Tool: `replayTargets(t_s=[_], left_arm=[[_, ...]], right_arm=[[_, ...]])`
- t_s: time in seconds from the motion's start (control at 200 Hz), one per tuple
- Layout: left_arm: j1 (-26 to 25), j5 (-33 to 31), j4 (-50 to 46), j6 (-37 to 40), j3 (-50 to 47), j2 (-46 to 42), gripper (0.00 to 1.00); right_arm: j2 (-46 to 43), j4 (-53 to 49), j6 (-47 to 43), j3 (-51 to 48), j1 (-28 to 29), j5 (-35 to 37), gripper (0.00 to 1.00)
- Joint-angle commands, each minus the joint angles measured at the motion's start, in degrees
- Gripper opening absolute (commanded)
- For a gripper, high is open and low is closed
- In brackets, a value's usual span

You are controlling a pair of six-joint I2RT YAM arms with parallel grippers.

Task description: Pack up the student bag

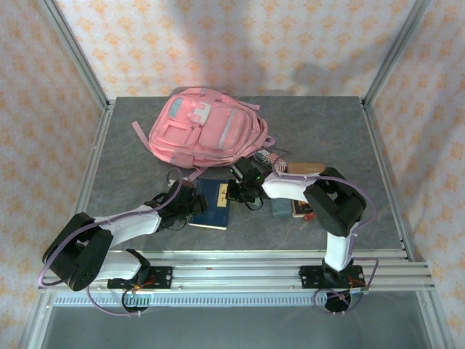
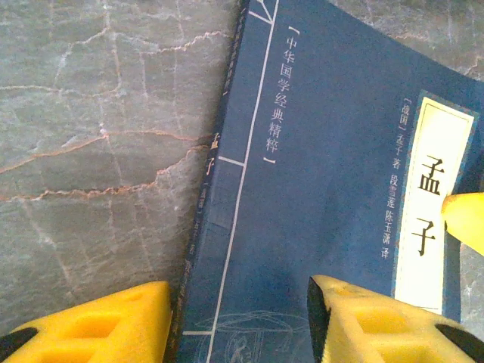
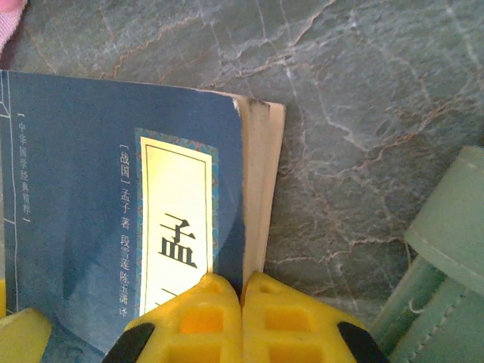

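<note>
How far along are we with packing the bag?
Nothing looks packed yet: the large pink fabric backpack lies apart at the far side. Between the grippers, not yet held: the dark blue paperback book, left gripper fingers open astride its spine, right gripper fingers shut at its page edge. Left: loading the book and the pale green case beside it.

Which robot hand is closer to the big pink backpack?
The right gripper. It is at the right edge of the blue book, just short of the student bag; the left gripper straddles the book's spine, farther back.
</note>
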Motion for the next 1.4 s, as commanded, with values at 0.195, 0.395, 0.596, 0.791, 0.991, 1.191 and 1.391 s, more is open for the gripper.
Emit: replayTargets(t_s=[0.195,0.395,0.596,0.791,0.991,1.191,1.391], left_arm=[[-0.2,7.22,9.12,-2.17,-3.24,2.07,0.47],[-0.24,15.44,20.6,-4.48,-6.79,0.6,0.32],[-0.25,15.9,24.21,-5.07,-10.11,-6.78,0.25],[-0.2,15.49,27.46,-6.92,-12.6,-9.09,0.28],[-0.21,15.1,29.57,-7.69,-12.46,-5.42,0.26],[-0.21,14.7,26.12,-7.06,-10.44,-5.81,0.0],[-0.22,11.2,17.07,-4.92,-7.92,-15.31,0.0]], right_arm=[[4.0,-2.28,1.32,-4.38,0.15,4.82,0.01],[4.18,-1.55,1.53,-4.72,0.23,4.71,0.01],[4.73,-0.58,1.85,-4.94,0.27,4.1,0.01],[5.08,-0.06,2.11,-4.57,0.23,3.62,0.01],[4.37,0.13,2.11,-4.73,0.26,3.57,0.02],[0.6,0.39,1.27,-5.49,-0.07,3.22,0.08],[-8.54,-0.68,-2.24,-5.24,-2.92,1.03,0.23]])
